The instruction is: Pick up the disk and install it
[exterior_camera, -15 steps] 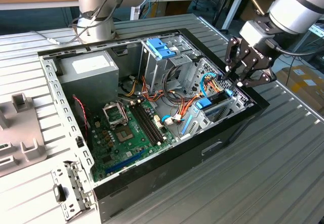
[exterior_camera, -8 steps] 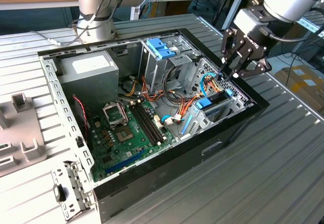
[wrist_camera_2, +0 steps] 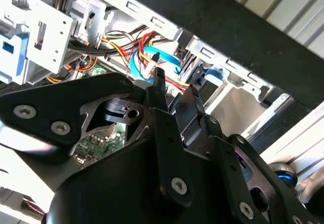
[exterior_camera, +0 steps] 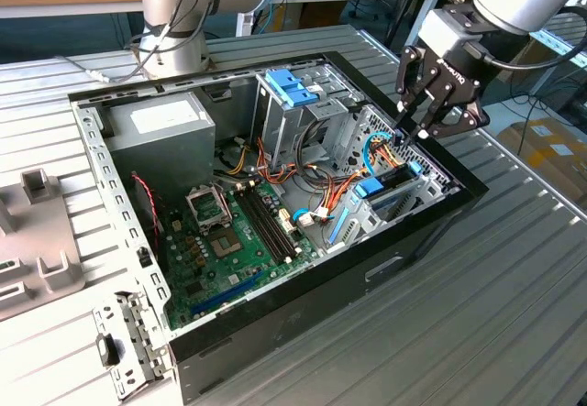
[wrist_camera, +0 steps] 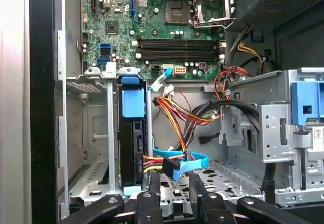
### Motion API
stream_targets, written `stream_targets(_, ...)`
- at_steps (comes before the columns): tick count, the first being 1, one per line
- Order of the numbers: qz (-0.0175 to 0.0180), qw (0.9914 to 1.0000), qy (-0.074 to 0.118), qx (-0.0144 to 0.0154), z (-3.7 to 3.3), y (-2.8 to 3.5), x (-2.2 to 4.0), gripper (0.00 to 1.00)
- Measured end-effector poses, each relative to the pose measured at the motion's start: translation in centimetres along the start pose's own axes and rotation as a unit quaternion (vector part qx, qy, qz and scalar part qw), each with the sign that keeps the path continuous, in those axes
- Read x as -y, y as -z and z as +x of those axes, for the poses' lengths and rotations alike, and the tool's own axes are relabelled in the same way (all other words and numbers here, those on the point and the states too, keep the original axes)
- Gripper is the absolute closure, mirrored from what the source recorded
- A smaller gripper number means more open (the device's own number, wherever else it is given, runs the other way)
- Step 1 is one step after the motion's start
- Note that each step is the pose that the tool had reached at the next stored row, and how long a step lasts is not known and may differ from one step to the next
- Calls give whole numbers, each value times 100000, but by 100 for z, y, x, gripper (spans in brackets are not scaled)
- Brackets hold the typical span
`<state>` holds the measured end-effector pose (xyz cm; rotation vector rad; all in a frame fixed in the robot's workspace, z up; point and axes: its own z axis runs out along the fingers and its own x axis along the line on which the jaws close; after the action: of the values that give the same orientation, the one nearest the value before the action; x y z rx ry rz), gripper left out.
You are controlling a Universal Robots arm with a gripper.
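Observation:
The disk (wrist_camera: 132,138), dark with a light-blue carrier and a blue end tab (wrist_camera: 133,102), stands on edge in a slot of the metal drive cage (wrist_camera: 96,133) inside the open computer case. In the exterior view the disk (exterior_camera: 396,179) sits at the case's right end. My gripper (exterior_camera: 411,133) hovers just above that end of the case, over the cage and its cables. Its black fingers (wrist_camera: 152,186) stand apart with nothing between them, so the gripper (wrist_camera: 175,186) is open and clear of the disk.
A blue flat cable (wrist_camera: 182,161) and a bundle of orange, red and yellow wires (wrist_camera: 177,110) lie beside the disk, under the fingers. Further in are the green motherboard (exterior_camera: 229,241), the grey power supply (exterior_camera: 160,131) and a second cage with blue latches (exterior_camera: 292,90). A second arm's base (exterior_camera: 174,21) stands behind the case.

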<state>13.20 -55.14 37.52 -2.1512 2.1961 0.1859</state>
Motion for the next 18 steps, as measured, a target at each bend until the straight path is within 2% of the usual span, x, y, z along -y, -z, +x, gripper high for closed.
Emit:
stream_targets(2,-4,100000,2,2,1,-7,-11,64)
stream_targets(4,-3,100000,4,-10,2,-17,-47,64)
stream_targets(11,-15,100000,21,9,15,-56,-92,64)
stream_targets(18,-17,100000,33,-2,17,-59,-97,65)
